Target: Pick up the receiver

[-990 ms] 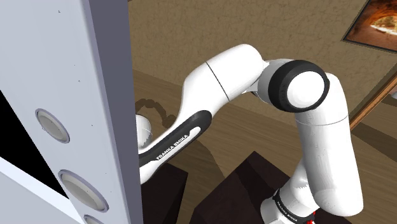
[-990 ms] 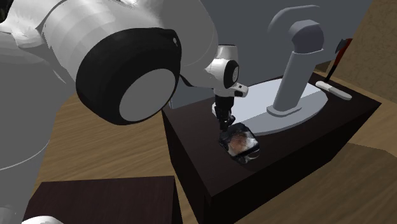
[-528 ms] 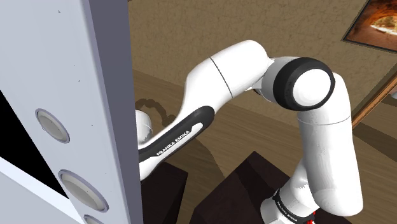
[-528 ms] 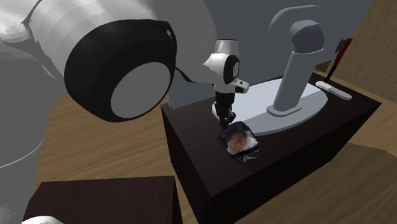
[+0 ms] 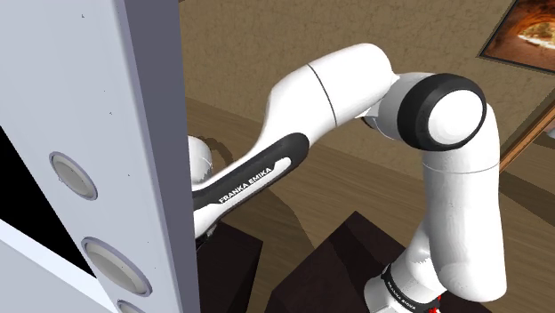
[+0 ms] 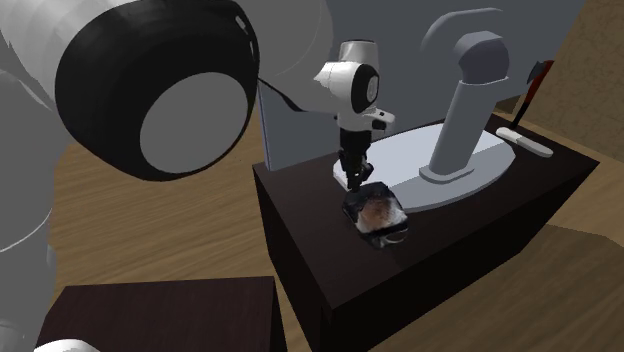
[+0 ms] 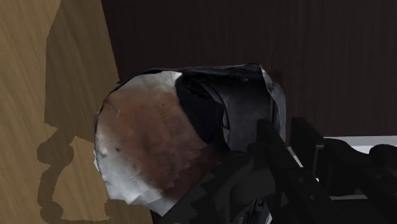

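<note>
The receiver [image 6: 375, 212] is a dark, crumpled-looking lump with a brownish-white face, just above the front of a dark table [image 6: 310, 260] in the second exterior view. My black gripper [image 6: 356, 182] comes down on its far edge from above, shut on it. In the wrist view the receiver [image 7: 165, 146] lies very close, and the black fingers [image 7: 286, 159] clasp its dark side. In the shoulder view a tall grey panel [image 5: 89, 133] hides the hand, and the white arm [image 5: 267, 178] reaches behind it.
A grey post on a round pale base [image 6: 470, 120] stands on the table behind the receiver. A white bar [image 6: 523, 141] lies at the table's far corner. A second dark box [image 6: 170, 310] sits low in the second exterior view's left. Wooden floor surrounds both.
The arm has risen, its elbow swinging up and towards the second exterior view's left. The gripper and the receiver have come up a little from the table top.
</note>
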